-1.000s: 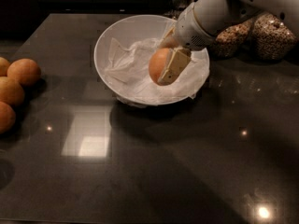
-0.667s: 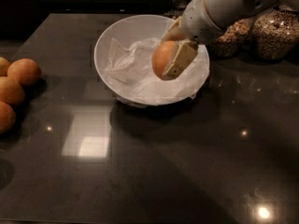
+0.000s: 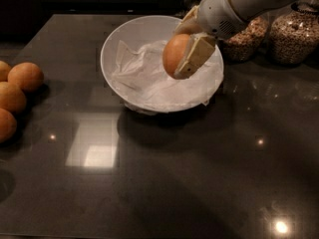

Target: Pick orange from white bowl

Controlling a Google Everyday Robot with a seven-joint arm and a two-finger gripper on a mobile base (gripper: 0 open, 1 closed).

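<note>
The orange is a smooth, light-orange, egg-shaped fruit held between the tan fingers of my gripper, which is shut on it. The gripper comes in from the upper right on a white arm. It holds the orange above the inside of the white bowl, clear of the crumpled white paper that lines the bowl. The bowl stands on the dark countertop at the upper middle.
Several rounder, darker oranges lie at the left edge of the counter. Glass jars of grains stand at the back right behind the arm. The dark glossy countertop stretches in front of the bowl.
My gripper has risen with the orange in it, lifting it up off the paper and slightly toward the back of the bowl.
</note>
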